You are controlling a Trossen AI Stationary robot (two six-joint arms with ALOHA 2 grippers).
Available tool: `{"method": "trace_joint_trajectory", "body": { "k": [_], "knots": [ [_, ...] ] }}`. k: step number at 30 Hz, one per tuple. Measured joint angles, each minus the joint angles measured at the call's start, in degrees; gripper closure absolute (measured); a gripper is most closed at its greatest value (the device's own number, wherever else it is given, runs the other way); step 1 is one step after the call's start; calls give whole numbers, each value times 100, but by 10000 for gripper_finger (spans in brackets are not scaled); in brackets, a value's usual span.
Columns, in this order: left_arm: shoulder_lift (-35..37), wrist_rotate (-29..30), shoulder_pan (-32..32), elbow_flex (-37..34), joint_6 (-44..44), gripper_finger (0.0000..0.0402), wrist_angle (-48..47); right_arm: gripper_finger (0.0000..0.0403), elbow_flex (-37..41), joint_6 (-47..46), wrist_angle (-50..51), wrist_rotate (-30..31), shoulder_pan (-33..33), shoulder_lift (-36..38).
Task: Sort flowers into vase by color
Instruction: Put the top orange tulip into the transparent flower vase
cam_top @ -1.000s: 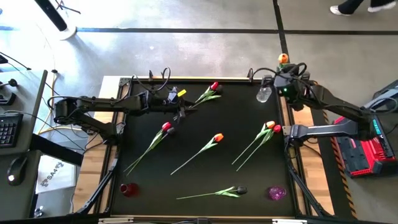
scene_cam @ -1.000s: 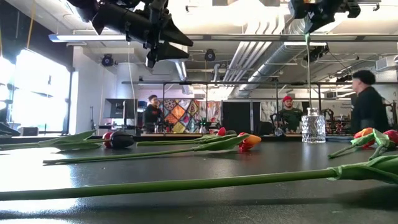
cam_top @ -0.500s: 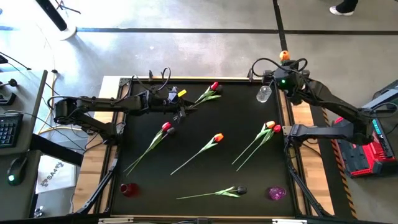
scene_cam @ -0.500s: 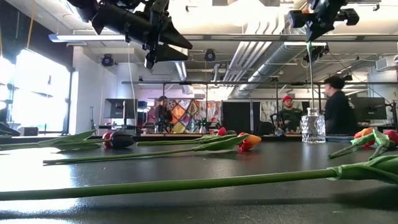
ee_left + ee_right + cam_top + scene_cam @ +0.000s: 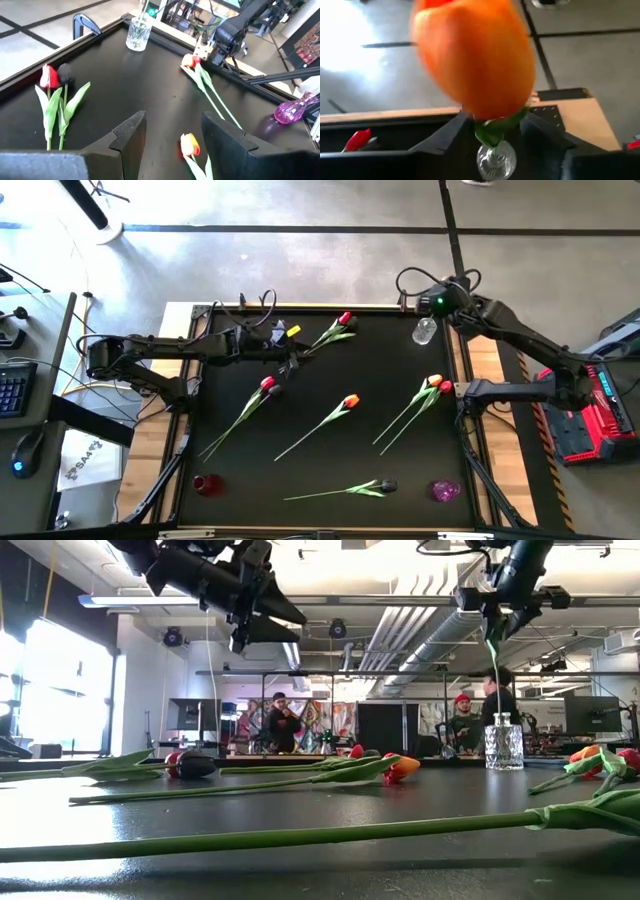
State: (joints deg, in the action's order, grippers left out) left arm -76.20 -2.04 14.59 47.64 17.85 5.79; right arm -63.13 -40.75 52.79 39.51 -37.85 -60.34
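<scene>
My right gripper [image 5: 433,306] is high above the far right corner of the black tabletop [image 5: 390,445], directly over the small clear cut-glass vase [image 5: 424,331]. The orange artificial tulip with the long thin green stem [image 5: 475,55] stands with its head just over this gripper and its green base in the gap. In the low view its stem hangs straight down from the gripper to the neck of the glass vase. I cannot tell whether the gripper presses on the tulip or is loose around it.

My left gripper [image 5: 172,132] waits in the air over the far left part of the tabletop, opened wide and holding nothing.

The other flowers lie flat on the tabletop:
- a red tulip with a dark one [image 5: 343,320] near the far edge
- a second red and dark pair [image 5: 268,385] on the left
- a single orange-red tulip [image 5: 350,400] in the middle
- an orange and a red tulip together [image 5: 437,384] on the right
- one dark purple tulip [image 5: 385,486] near the front edge

A small red glass vase [image 5: 207,484] stands in the front left corner and a purple glass vase [image 5: 445,490] in the front right corner.
</scene>
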Motion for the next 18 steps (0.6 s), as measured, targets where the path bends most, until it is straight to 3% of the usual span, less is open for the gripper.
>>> {"method": "trace_joint_trajectory", "body": {
  "k": [5,8,14,18],
  "knots": [
    [1,379,-2,0,110,222,-326,192,-471,10,359,-436,-94,7],
    [2,492,0,0,144,222,-483,184,-886,38,605,-376,-117,5],
    [2,475,0,0,118,222,-501,183,-1798,492,656,-65,-115,9],
    [2,202,0,-2,111,222,-495,183,-2290,520,673,-413,-80,11]
  ]
}}
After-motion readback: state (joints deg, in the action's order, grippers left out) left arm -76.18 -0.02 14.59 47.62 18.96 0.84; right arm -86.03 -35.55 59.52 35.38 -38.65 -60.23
